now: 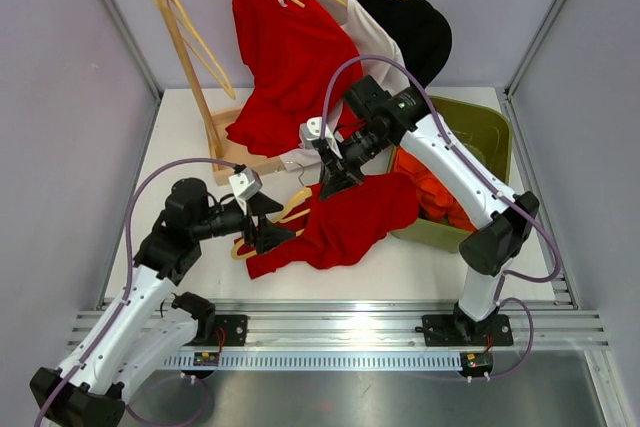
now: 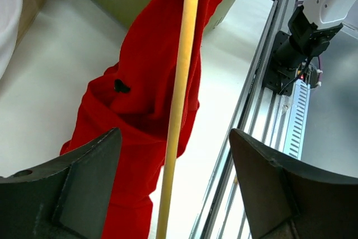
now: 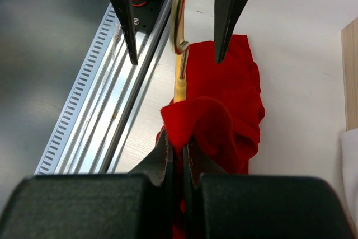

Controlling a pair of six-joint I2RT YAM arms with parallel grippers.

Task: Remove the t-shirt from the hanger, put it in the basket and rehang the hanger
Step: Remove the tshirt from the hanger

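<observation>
A red t-shirt (image 1: 350,222) is held up above the white table, still partly round a yellow wooden hanger (image 1: 292,209). My left gripper (image 1: 268,225) is open. In the left wrist view the hanger's bar (image 2: 180,82) runs between its fingers (image 2: 84,183) without touching them, with the red t-shirt (image 2: 140,88) draped beside it. My right gripper (image 1: 335,179) is shut on a raised fold of the t-shirt (image 3: 224,110); its jaws pinch the cloth in the right wrist view (image 3: 183,144). The hanger's metal hook (image 3: 178,20) is close to the right gripper.
A green bin (image 1: 485,127) holding orange cloth (image 1: 432,192) stands right of the t-shirt. A wooden rack (image 1: 185,37) at the back carries red (image 1: 285,47), white and black shirts on hangers. A metal rail (image 1: 350,327) runs along the table's near edge.
</observation>
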